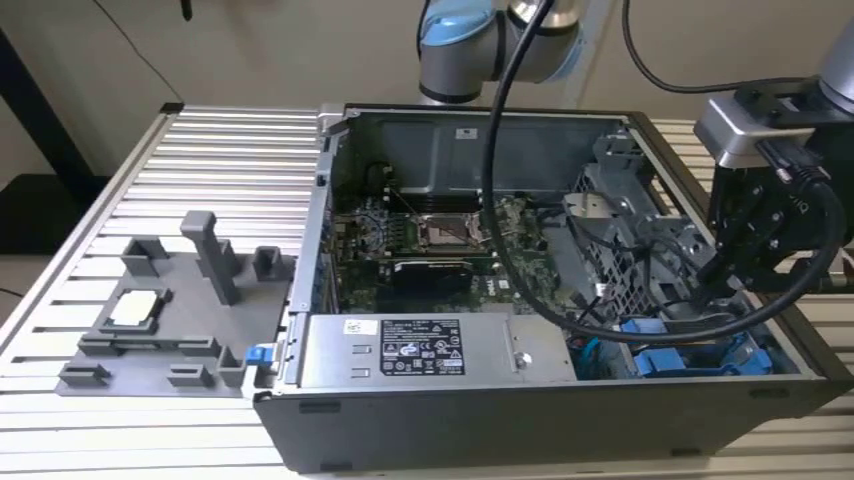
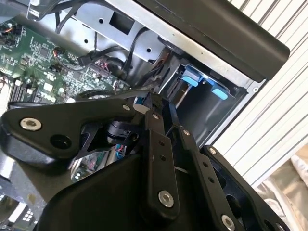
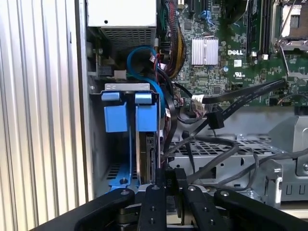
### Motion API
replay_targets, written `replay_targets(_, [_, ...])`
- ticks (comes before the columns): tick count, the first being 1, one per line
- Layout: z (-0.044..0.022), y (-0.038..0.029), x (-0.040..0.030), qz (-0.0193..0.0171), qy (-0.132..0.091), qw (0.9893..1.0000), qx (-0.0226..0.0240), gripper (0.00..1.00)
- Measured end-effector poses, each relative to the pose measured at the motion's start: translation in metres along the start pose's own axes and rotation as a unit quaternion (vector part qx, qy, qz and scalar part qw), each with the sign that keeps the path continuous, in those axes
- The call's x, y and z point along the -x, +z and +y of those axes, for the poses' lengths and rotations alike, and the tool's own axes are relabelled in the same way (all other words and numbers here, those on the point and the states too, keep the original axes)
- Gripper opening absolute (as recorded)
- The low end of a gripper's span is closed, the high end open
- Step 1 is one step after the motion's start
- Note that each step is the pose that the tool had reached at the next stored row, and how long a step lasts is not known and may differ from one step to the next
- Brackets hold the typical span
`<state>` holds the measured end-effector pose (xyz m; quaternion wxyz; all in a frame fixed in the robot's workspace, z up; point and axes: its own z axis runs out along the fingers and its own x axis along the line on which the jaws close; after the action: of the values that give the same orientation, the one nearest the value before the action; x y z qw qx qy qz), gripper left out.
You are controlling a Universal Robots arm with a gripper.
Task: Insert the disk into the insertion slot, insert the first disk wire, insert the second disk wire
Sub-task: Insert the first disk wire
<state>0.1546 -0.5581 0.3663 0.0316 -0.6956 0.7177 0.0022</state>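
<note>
Soft, even room light fills the exterior view. The ribbed silver aluminium table (image 1: 160, 150) is bright at the exterior view's left, and the open dark grey computer case (image 1: 441, 150) is shadowed inside (darkest toward its middle). In the second wrist view the table (image 2: 284, 106) glares near-white.

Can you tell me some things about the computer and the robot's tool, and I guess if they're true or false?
1. A grey tray sits on the table beside the open computer case. True.
2. The disk lies on the grey tray. False: in its blue frame, it stands in the insertion slot inside the case.
3. The tool hangs over the grey tray. False: it is at the case's drive-cage end, on the exterior view's right.
4. A green board shows inside the case. True.
</note>
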Motion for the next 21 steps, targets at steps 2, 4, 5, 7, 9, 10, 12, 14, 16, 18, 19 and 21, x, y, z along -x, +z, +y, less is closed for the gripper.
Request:
replay_targets(2, [0.0001,0.0021,-0.0014,0.0003,0.005,1.0000,-0.0002,0.19])
replay_targets(4, [0.0001,0.0034,-0.0038,0.0003,0.007,1.0000,0.0003,0.19])
replay_targets(5, [0.0001,0.0040,-0.0050,0.0003,0.008,1.0000,0.0007,0.19])
replay_targets(7, [-0.0001,0.0053,-0.0073,0.0004,0.009,1.0000,0.0014,0.19])
replay_targets(9, [-0.0006,0.0079,-0.0081,0.0005,0.011,0.9999,0.0020,0.19])
replay_targets(10, [-0.0009,0.0092,-0.0085,0.0006,0.011,0.9999,0.0025,0.19])
replay_targets(12, [-0.0022,0.0113,-0.0086,0.0008,0.013,0.9999,0.0043,0.19])
replay_targets(14, [-0.0062,0.0132,-0.0086,0.0010,0.014,0.9999,0.0075,0.19])
replay_targets(16, [-0.0092,0.0155,-0.0085,0.0009,0.014,0.9999,0.0104,0.19])
replay_targets(18, [-0.0093,0.0182,-0.0088,0.0011,0.014,0.9998,0.0114,0.19])
replay_targets(19, [-0.0094,0.0194,-0.0091,0.0011,0.014,0.9998,0.0121,0.19])
replay_targets(21, [-0.0108,0.0210,-0.0099,0.0014,0.015,0.9998,0.0148,0.19])
